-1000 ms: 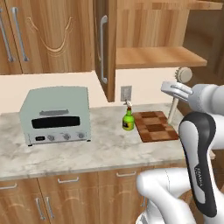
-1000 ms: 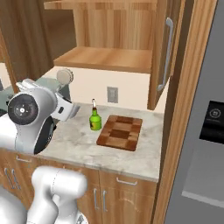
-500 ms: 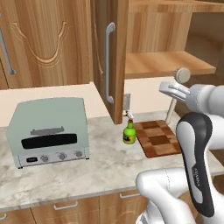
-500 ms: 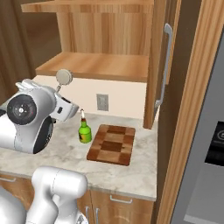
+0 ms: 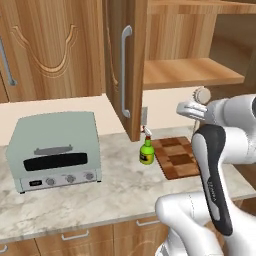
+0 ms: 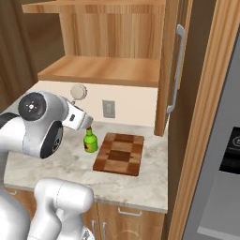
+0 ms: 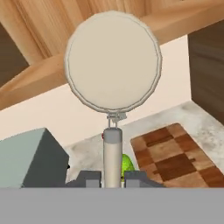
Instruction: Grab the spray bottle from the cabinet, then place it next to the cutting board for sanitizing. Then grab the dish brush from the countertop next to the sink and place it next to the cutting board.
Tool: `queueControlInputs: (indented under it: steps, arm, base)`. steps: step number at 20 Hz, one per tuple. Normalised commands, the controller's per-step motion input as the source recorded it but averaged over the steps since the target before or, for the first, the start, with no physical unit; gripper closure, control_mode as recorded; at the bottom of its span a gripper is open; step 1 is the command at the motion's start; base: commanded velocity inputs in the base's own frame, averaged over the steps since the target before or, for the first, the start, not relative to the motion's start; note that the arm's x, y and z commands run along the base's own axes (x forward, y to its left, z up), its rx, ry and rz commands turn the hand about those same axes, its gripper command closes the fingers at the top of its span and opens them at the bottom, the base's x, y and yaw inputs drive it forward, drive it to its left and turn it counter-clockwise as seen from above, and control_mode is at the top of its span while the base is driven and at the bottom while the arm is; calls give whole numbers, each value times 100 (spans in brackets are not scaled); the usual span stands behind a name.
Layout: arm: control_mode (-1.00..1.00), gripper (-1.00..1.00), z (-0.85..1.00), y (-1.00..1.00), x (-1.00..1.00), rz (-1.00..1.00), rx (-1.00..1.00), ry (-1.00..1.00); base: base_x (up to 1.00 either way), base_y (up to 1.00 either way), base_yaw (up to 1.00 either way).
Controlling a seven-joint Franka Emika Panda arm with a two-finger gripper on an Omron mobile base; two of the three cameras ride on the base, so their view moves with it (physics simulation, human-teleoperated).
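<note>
While the gripper [image 7: 112, 178] is clamped on the dish brush [image 7: 113, 70] by its thin handle, the round white head stands up beyond the fingertips, raised above the countertop [image 5: 120, 192]. Below and left of the gripper sits the toaster oven [image 5: 54, 150]. Just below it, the spray bottle [image 5: 146, 150] stands beside the cutting board [image 5: 180, 157], which lies below and to the right, under the open cabinet [image 5: 190, 75].

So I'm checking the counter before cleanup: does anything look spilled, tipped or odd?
Nothing spilled. The spray bottle stands upright beside the cutting board; only the cabinet doors hang open above them.
</note>
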Motion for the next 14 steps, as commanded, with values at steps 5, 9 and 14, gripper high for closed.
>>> queueControlInputs:
  steps: [5, 9, 14]
  arm:
    - [-100, 100, -78, -26, 55, -1, -52, 36]
    - [-100, 100, -86, -69, 57, 1, -34, 31]
    - [-100, 100, -74, -72, 24, 5, -19, 15]
  base:
    - [0, 0, 0]
    - [0, 0, 0]
    - [0, 0, 0]
